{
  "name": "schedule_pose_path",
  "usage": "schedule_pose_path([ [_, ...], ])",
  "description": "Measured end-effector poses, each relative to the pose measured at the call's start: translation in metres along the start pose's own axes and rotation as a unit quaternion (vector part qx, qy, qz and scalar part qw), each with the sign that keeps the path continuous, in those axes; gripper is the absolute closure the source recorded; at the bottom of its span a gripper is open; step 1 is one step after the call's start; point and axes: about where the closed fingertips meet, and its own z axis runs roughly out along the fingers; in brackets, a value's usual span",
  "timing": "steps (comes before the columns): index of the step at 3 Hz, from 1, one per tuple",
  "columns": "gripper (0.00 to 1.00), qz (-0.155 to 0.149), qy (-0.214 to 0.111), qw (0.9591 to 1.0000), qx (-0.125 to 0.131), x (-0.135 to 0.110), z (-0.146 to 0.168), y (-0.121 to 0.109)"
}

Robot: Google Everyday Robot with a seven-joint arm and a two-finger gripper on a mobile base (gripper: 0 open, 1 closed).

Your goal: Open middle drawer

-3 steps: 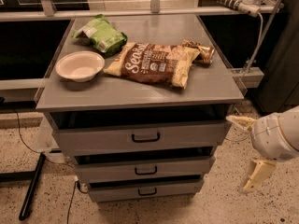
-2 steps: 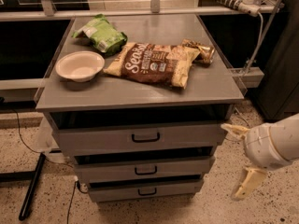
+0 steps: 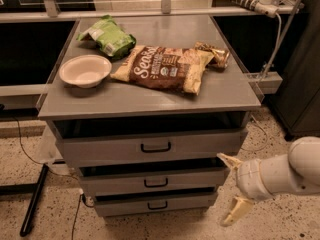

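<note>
Grey metal drawer fronts (image 3: 100,149) are stacked left of the hand (image 3: 231,186), held low at their right edge with its fingers (image 3: 227,160) spread and nothing between them. The middle drawer (image 3: 190,180), just left of it, is not yet drawn out. The approach is judged under way; the black handle (image 3: 156,182), farther left, must next be reached and gripped.

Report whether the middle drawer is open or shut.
Shut, it seems: the middle drawer sits back in the cabinet. The open gripper hangs beside it, off the handle.
</note>
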Motion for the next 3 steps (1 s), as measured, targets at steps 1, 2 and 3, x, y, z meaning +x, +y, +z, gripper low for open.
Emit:
schedule_pose_path([
  [1, 0.00, 0.013, -0.033, 0.9992, 0.020, 0.020, 0.045, -0.003],
  [2, 0.00, 0.021, -0.065, 0.9972, 0.029, 0.043, 0.097, -0.012],
  [3, 0.00, 0.021, -0.065, 0.9972, 0.029, 0.043, 0.097, -0.012],
])
